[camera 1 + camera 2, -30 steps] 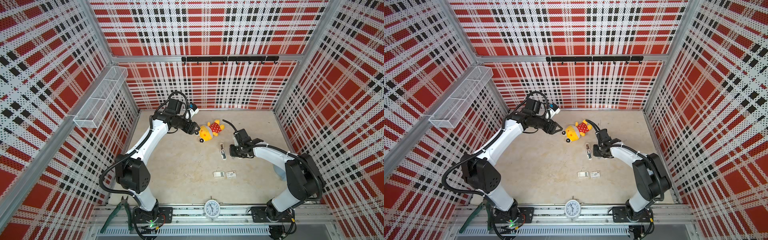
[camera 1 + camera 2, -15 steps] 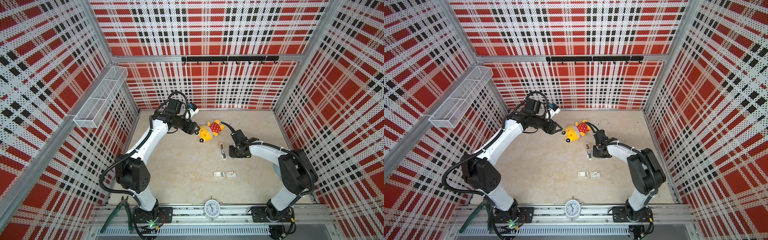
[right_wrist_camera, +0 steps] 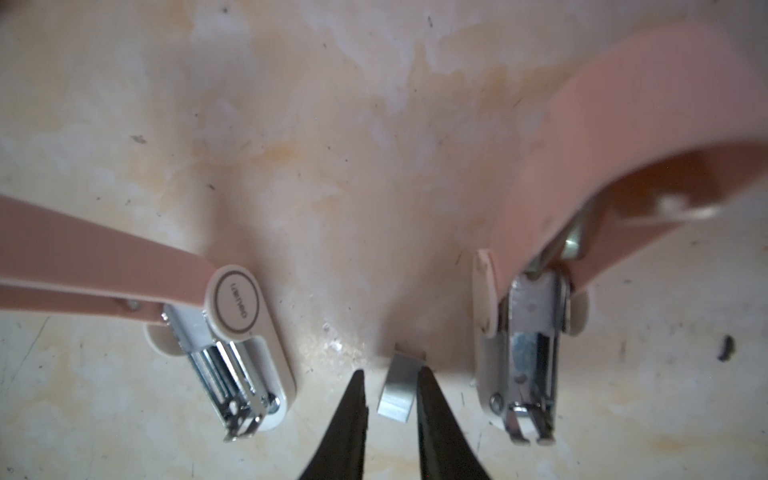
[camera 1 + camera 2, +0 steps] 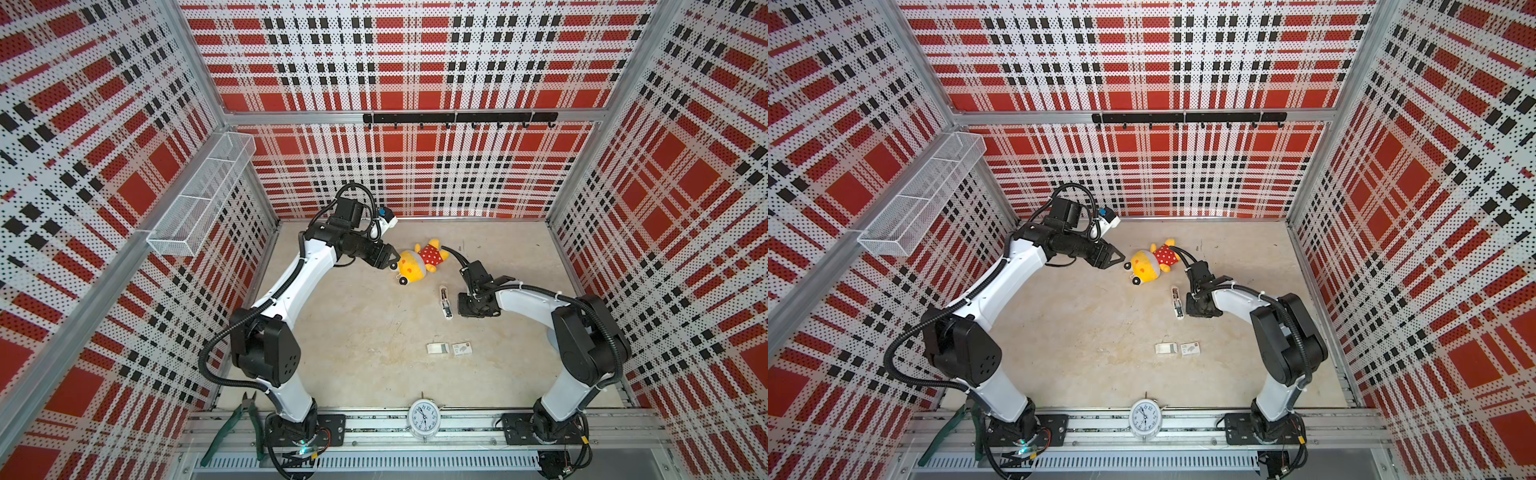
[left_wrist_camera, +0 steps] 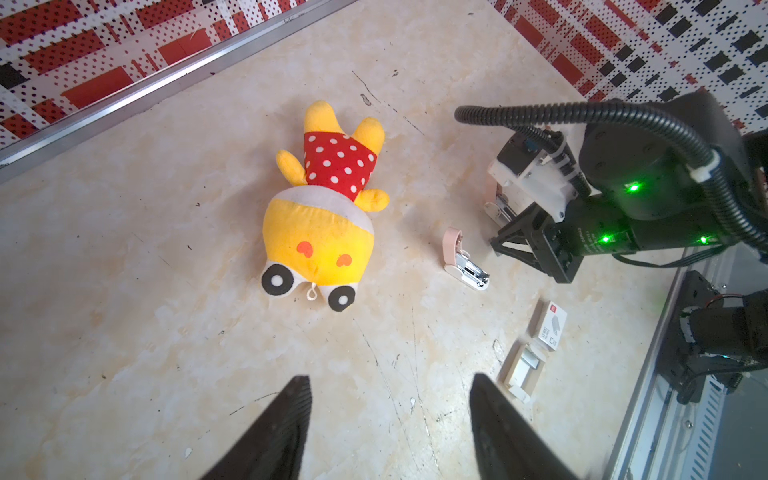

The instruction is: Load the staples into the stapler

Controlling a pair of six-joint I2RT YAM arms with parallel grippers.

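Red, black and white plaid perforated panels wall in a beige marbled surface (image 4: 353,324). Above its far middle the left end effector (image 4: 388,261) hangs with its fingers spread and nothing between them, close to the head of a yellow plush toy (image 4: 417,262) in a red polka-dot dress that lies flat on the surface.

To the right of the toy, the right end effector (image 3: 390,372) is down low at the surface. Its fingers are drawn close together, not yet gripping a short silvery strip of staples (image 3: 399,386) that runs lengthwise between the tips.

In the right wrist view two pink-and-white staplers flank that strip, both with lids hinged up and metal magazines bared. They are the stapler with the round logo (image 3: 235,332) on one side and the second stapler (image 3: 528,332) on the other. The strip is in neither magazine and touches neither stapler.

Toward the front, two small white cardboard boxes lie side by side: an open box (image 4: 437,348) and a closed box (image 4: 462,349) with a grey print. A white alarm clock (image 4: 423,417) and green-handled pliers (image 4: 232,428) rest at the front rail. A white wire basket (image 4: 199,199) hangs on the left wall, and a black hook rail (image 4: 457,118) crosses the back wall.
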